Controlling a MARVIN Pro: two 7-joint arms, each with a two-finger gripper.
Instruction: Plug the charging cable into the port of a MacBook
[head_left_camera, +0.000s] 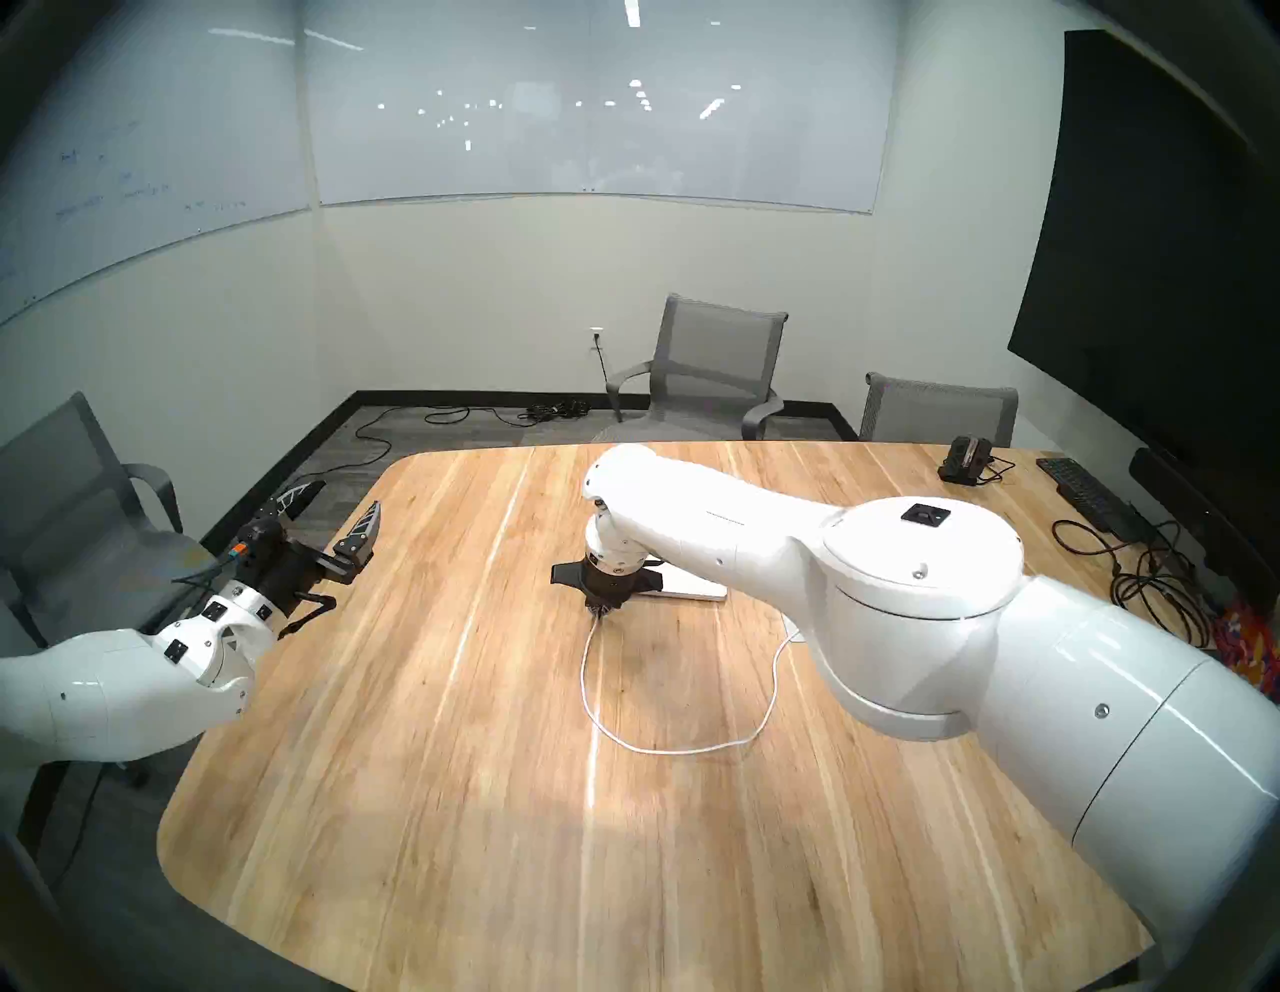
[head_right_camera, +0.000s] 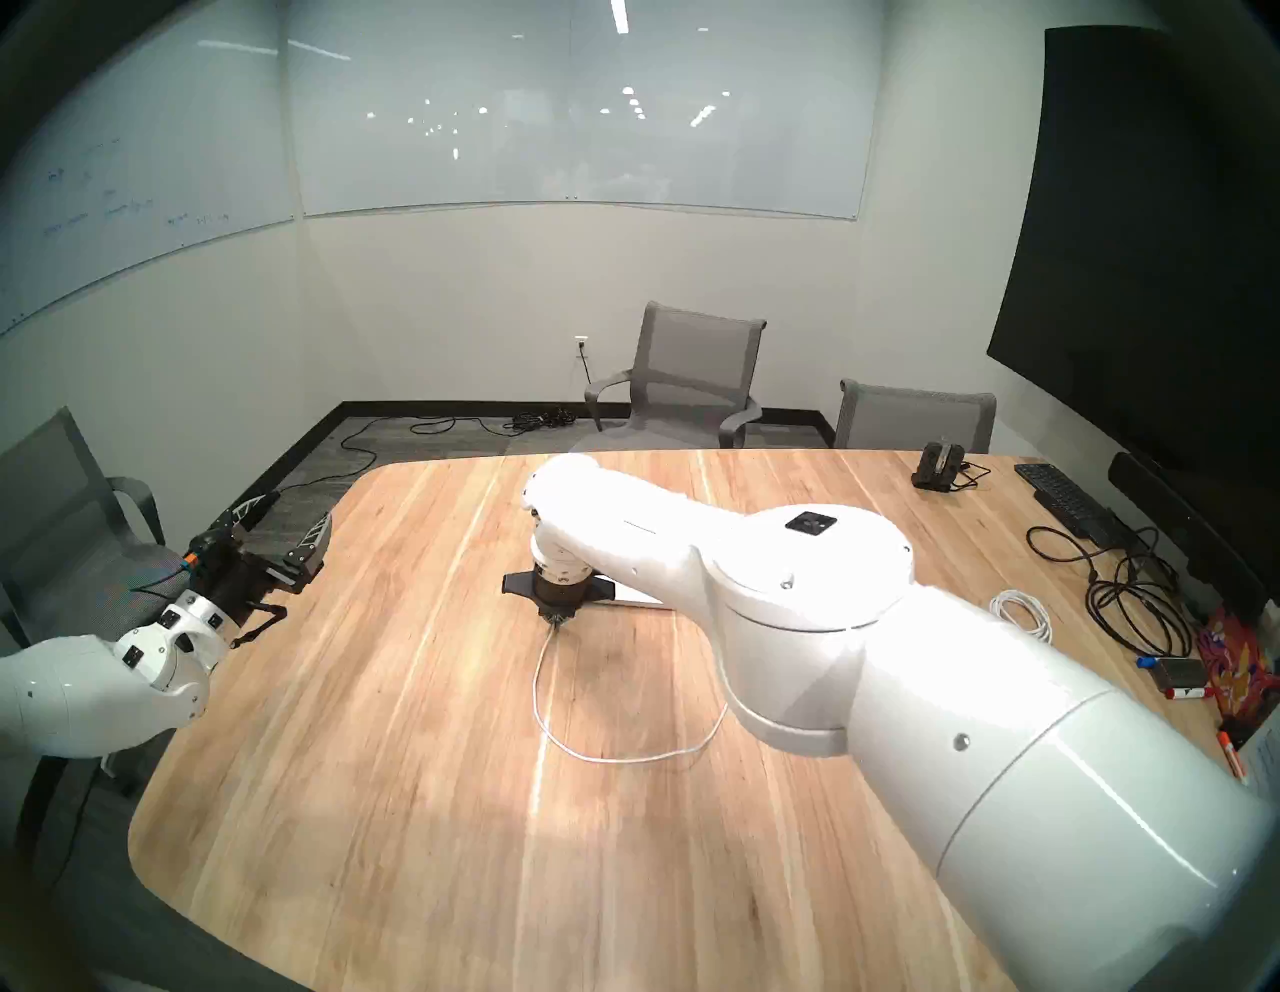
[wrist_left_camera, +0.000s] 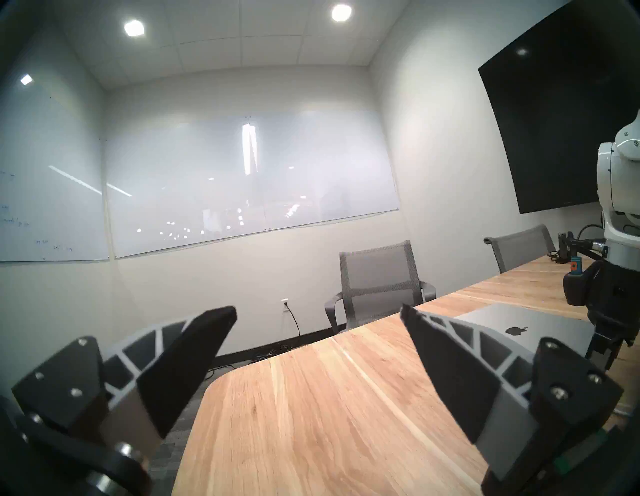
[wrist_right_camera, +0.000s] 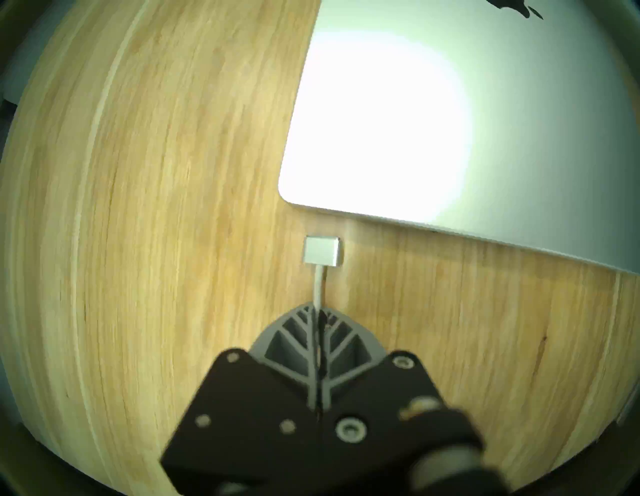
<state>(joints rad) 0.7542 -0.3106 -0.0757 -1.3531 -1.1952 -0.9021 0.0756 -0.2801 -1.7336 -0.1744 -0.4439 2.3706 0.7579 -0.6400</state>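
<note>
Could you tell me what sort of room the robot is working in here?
Most likely an office meeting room: wall whiteboards, mesh office chairs around a wooden table, and a large dark wall screen.

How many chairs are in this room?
3 in view. One grey chair stands by the far wall, a second at the table's far right corner, a third on the left behind the left arm. More may sit out of view.

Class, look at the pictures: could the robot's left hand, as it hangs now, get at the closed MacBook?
Probably yes. The left hand hangs open at the table's left edge, bare wood between it and the MacBook. The right hand, holding the charging cable, crowds the near corner.
</note>
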